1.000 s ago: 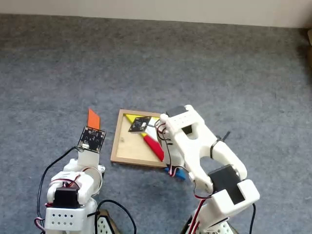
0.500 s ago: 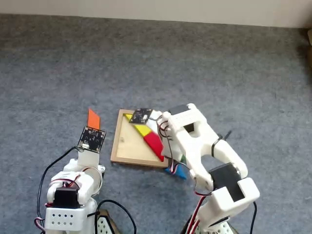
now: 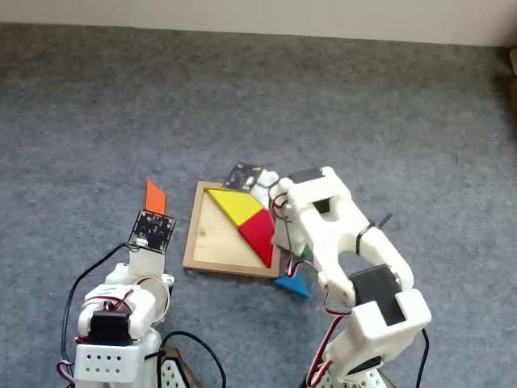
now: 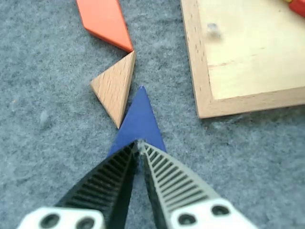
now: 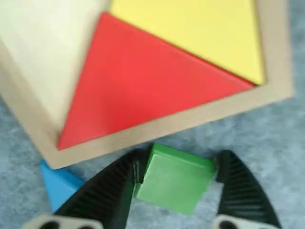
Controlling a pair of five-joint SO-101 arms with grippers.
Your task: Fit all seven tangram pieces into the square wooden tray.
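1. High view: the square wooden tray [image 3: 191, 238] holds a yellow triangle [image 3: 233, 206] touching a red triangle [image 3: 258, 234].
2. Left wrist view: the left gripper [image 4: 138, 144] is clenched, with its tips at the dark blue triangle [image 4: 139, 121], which lies near the tray.
3. Right wrist view: the right gripper [image 5: 178, 164] is released, its jaws astride the green square [image 5: 174, 182] just outside the tray rim.

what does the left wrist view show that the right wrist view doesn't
Left wrist only: an orange parallelogram, a plain wood triangle and a dark blue triangle at the left gripper. Right wrist only: a green square between the open fingers of the right gripper, and a light blue triangle. Both: the wooden tray and grey carpet.
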